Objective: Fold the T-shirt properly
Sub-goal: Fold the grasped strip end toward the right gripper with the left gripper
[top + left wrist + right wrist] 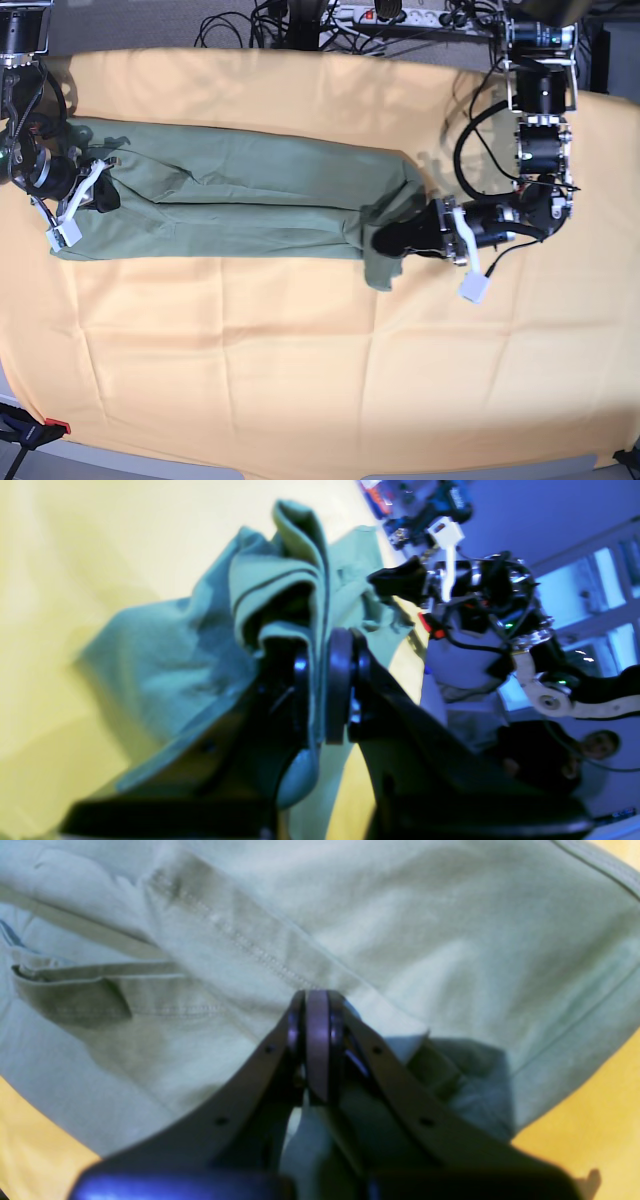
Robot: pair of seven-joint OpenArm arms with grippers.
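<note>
Base view: "So where's the T-shirt (280,170), and how does it look?"

"It lies on the yellow-orange cloth (250,350), stretched as a long sage-green strip across the upper part of the view, from one arm to the other. Creases run along its middle, and the end by the left arm is bunched and lifted."

"And close up?"

"The right wrist view shows overlapping layers with stitched seams, and a small fold standing open at one side. In the left wrist view, the raised fabric curls into loops around the fingertips."

"What else is around?"

"That same left wrist view catches a person (595,745) low in the background, partly cut off, and some windows (600,580) behind."

"Anything in the way?"

"The grippers themselves. The dark fingers cover part of the shirt in each wrist view, and the raised loops hide some of the left fingertips."

"How are the arms posed?"

"The left one reaches in from its own side, its gripper (405,235) pointing inward at the bunched end. The right gripper (103,195) is at the opposite end, fingers angled down over the fabric."

"Wide or narrow?"

"Left gripper: narrow, with shirt fabric pinched in it. Right gripper: fingers together over the shirt; I can't tell whether any cloth is caught between them."
</note>
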